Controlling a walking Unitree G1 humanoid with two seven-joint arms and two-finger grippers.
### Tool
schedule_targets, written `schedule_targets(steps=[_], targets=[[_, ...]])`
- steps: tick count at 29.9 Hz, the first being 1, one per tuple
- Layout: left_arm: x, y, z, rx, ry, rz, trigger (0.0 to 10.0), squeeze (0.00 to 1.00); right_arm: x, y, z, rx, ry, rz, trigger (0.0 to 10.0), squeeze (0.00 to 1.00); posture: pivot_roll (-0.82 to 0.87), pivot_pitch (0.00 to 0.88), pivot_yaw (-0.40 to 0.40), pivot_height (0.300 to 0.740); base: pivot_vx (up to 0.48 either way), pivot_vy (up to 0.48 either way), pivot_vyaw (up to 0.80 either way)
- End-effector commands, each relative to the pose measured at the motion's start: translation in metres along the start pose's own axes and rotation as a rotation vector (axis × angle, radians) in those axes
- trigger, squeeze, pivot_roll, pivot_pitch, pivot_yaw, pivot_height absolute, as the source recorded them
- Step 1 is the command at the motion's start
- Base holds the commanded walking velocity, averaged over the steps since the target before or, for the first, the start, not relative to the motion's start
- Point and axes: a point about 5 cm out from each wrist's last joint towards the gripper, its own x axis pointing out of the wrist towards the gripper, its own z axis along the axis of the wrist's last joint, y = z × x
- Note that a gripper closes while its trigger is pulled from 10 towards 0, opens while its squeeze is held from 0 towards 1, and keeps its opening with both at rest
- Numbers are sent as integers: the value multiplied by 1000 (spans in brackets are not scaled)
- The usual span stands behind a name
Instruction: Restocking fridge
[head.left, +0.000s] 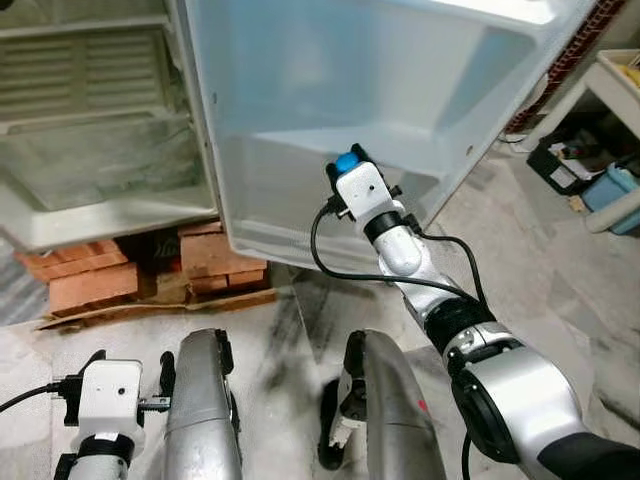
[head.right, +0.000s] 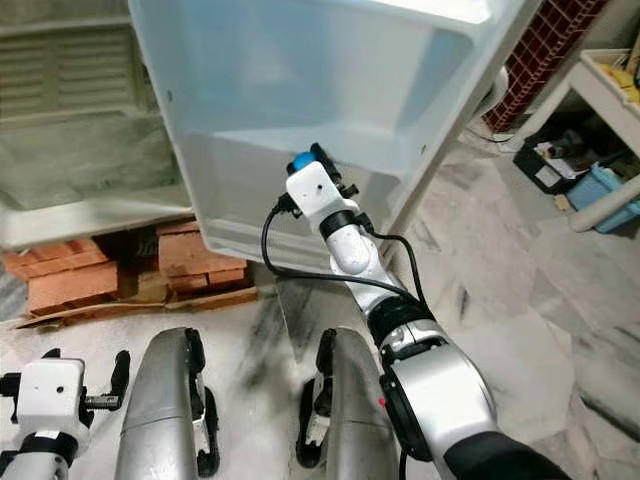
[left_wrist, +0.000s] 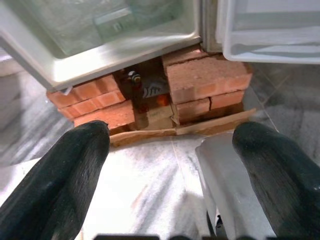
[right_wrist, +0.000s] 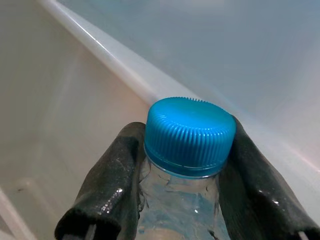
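A clear water bottle (right_wrist: 186, 200) with a blue cap (head.left: 347, 161) sits between the black fingers (right_wrist: 107, 190) of my right gripper (head.left: 352, 165), which is shut on its neck. That arm reaches forward to the inside of the open white fridge door (head.left: 400, 90), with the bottle just above the door's lower shelf (head.left: 300, 215). The fridge body (head.left: 90, 140) stands open to the left, a clear drawer on its white inner floor. My left gripper (left_wrist: 172, 165) hangs low by my left leg, open, fingers (left_wrist: 55, 185) wide apart over the floor.
The fridge rests on red bricks (head.left: 210, 255) and a strip of cardboard (head.left: 150, 305). Marble floor lies in front. At the right stand a white table (head.left: 610, 100) with a blue box (head.left: 610, 185) and a dark crate (head.left: 560, 160) beneath it.
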Motion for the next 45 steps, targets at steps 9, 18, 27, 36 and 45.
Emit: schedule_targets(steps=[9, 18, 27, 36, 45], targets=[[3, 2, -1, 18, 11, 17, 10000, 0, -25, -3, -23, -9, 7, 24, 10000, 0, 213, 303, -116, 568, 0, 0, 0], [10, 1, -1, 17, 3, 19, 10000, 0, -38, 22, 0, -108, -261, 192, 10000, 0, 200, 287, -121, 568, 0, 0, 0], [13, -1, 0, 17, -5, 13, 10000, 0, -39, 35, 0, -214, -293, 289, 10000, 0, 200, 289, -117, 568, 0, 0, 0], [6, -1, 0, 15, -1, 17, 10000, 0, -32, 33, -16, -346, -144, 346, 10000, 0, 217, 328, -127, 568, 0, 0, 0], [-8, -1, -3, 8, 25, 16, 10000, 0, -31, 11, -31, -468, -44, 297, 10000, 0, 227, 364, -128, 568, 0, 0, 0]])
